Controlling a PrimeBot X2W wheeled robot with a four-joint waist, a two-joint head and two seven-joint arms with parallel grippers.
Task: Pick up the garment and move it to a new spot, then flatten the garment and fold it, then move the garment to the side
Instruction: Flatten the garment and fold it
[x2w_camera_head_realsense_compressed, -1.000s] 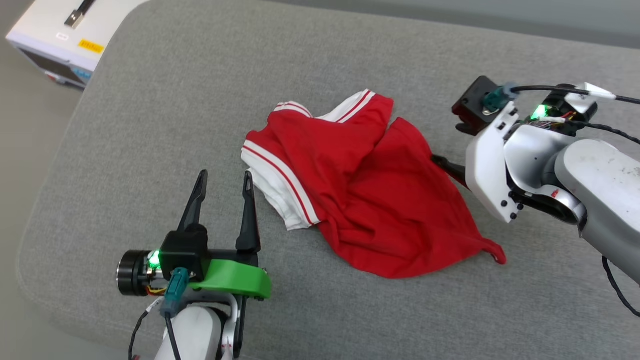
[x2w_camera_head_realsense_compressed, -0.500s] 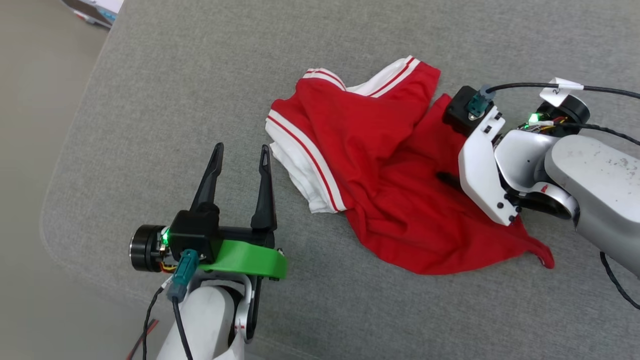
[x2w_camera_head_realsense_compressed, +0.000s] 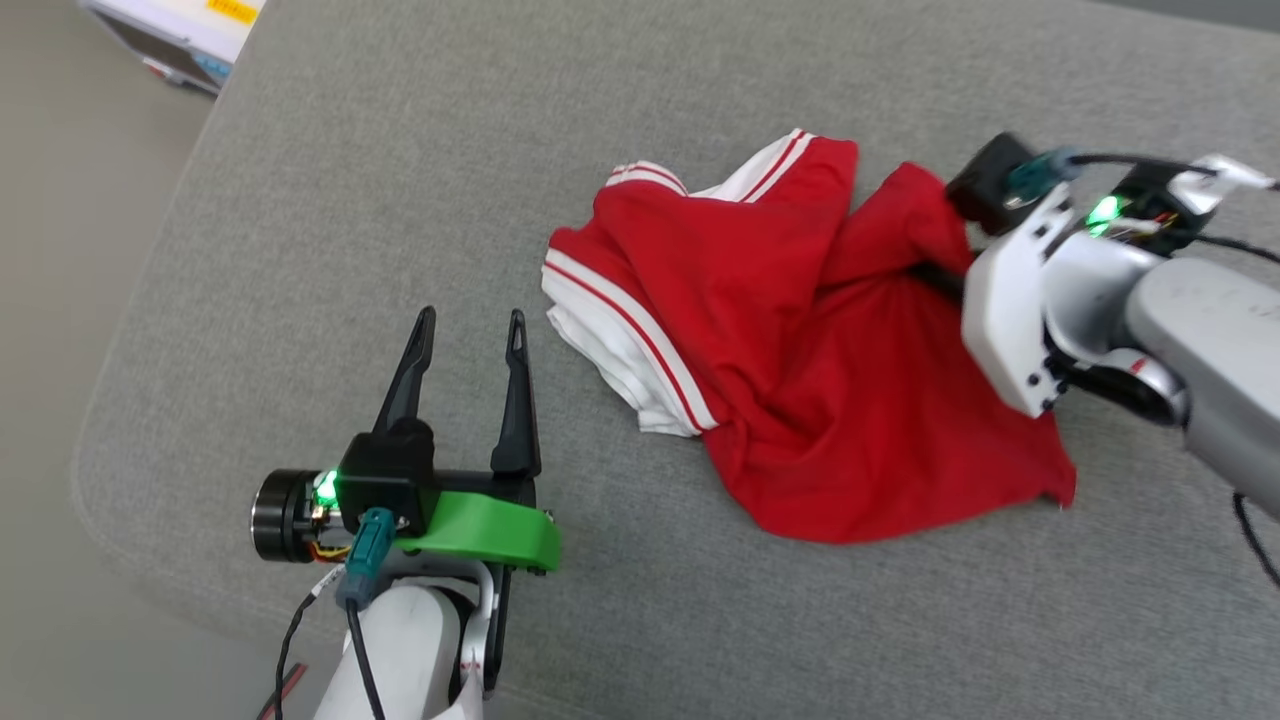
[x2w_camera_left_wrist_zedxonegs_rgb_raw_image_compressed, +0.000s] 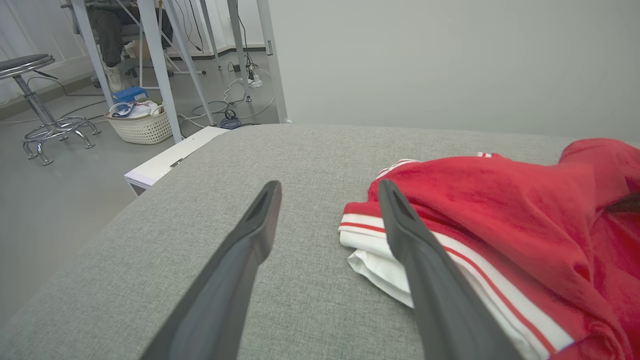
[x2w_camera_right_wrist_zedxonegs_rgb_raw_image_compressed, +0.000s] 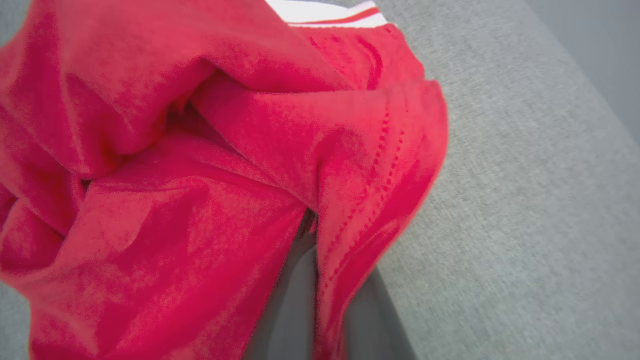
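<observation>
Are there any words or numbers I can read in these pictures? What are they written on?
No text here can be read.
Yellow label on the white box: too small and blurred to read.
White tag: no legible writing.
The garment: only red-and-white stripes show, no words or numbers.

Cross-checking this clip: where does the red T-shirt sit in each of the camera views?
Head view: garment centre to right, crumpled on the grey table top.
Left wrist view: garment in the right half, reaching the right edge.
Right wrist view: garment bunched across left and centre, close up.
Shared landmark: its red-and-white striped trim.
</observation>
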